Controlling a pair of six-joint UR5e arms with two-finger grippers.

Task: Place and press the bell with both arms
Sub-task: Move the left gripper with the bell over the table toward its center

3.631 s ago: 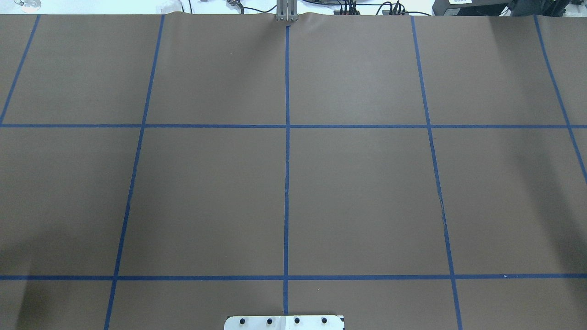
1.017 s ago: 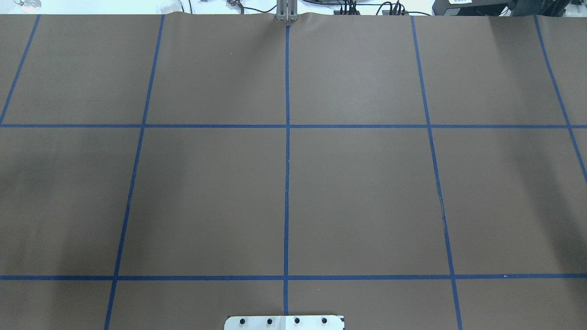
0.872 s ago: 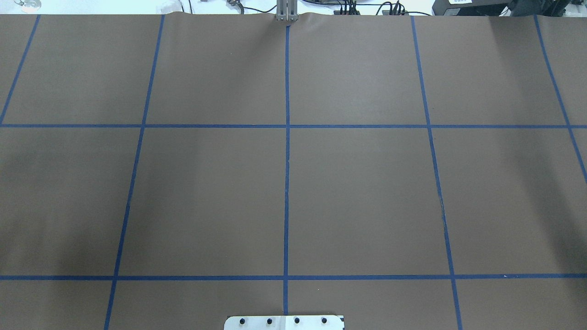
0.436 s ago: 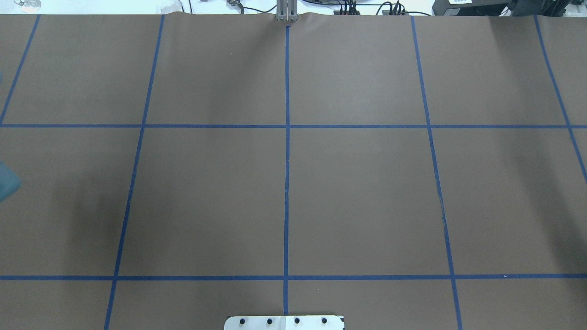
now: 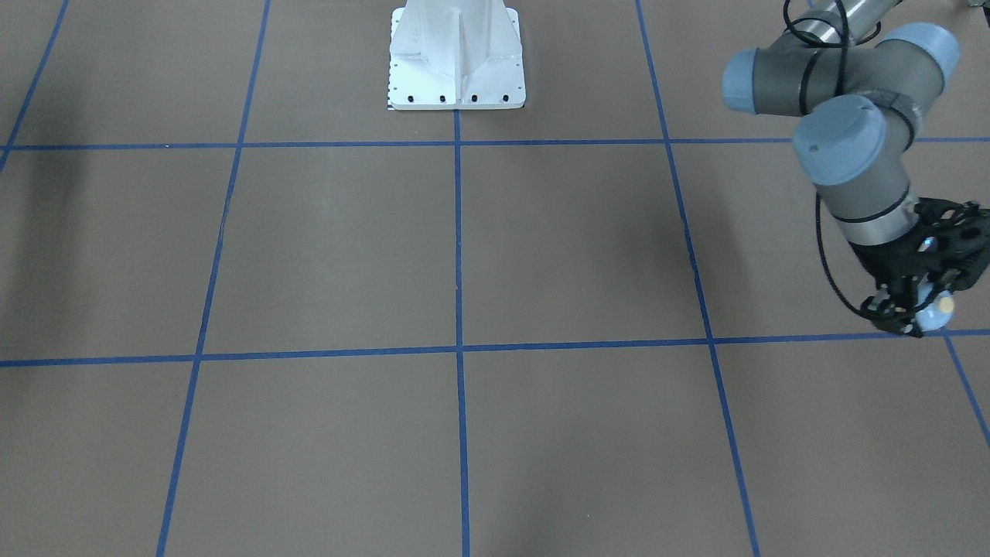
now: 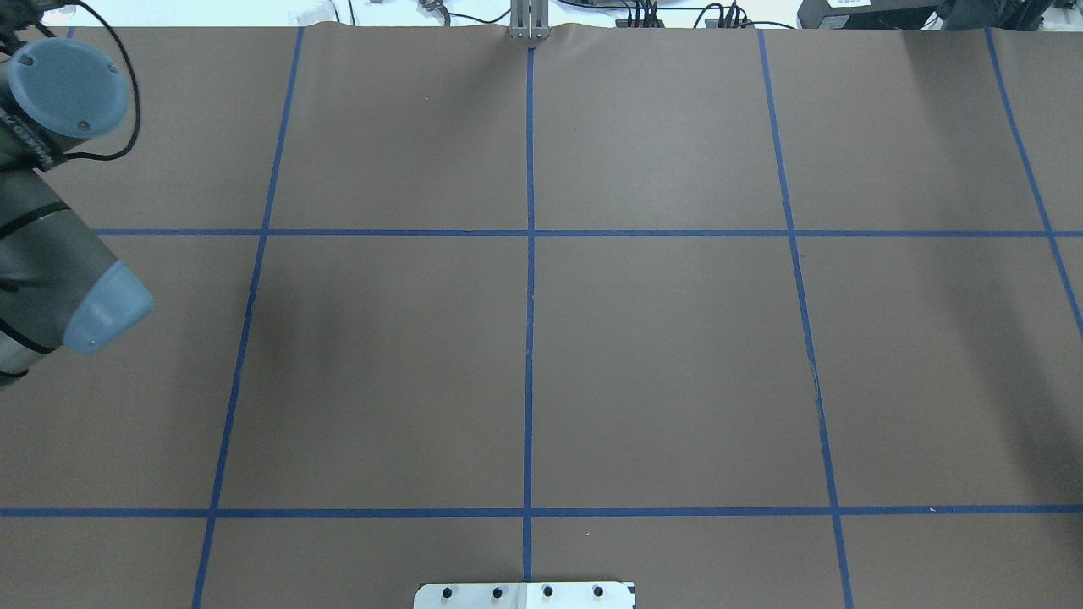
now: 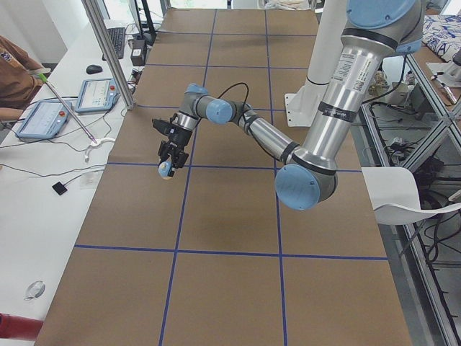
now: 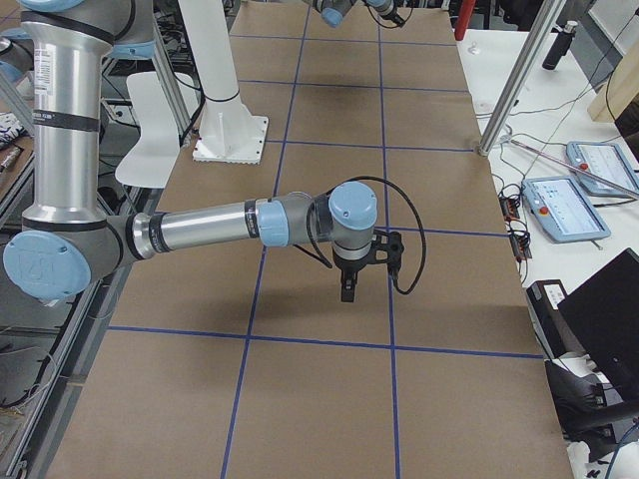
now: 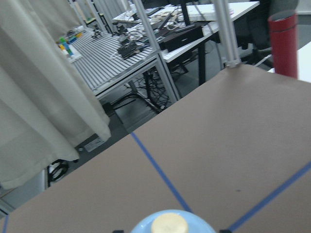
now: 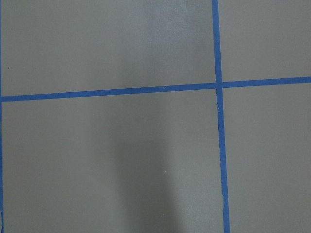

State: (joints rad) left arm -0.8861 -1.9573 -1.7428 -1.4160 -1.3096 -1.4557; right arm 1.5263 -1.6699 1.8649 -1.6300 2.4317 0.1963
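The light-blue bell [image 5: 934,311] with its cream button is clamped in my left gripper [image 5: 920,313], held well above the table at its far left end. It also shows in the exterior left view [image 7: 166,170] and at the bottom edge of the left wrist view [image 9: 170,224]. In the overhead view only the left arm [image 6: 59,254] shows, at the left edge; its gripper is hidden there. My right gripper [image 8: 346,291] points down over the table in the exterior right view only, and it is open.
The white pedestal [image 5: 456,54] stands at the robot's side of the brown, blue-taped table [image 6: 660,355]. A red bottle [image 9: 283,43] and an aluminium post [image 9: 224,29] stand past the table's left end. Tablets [image 7: 43,119] and a seated operator [image 7: 11,72] are on the far side.
The overhead view showed only the bare table with shifting shadows; now the left arm has swung into it at the left edge.
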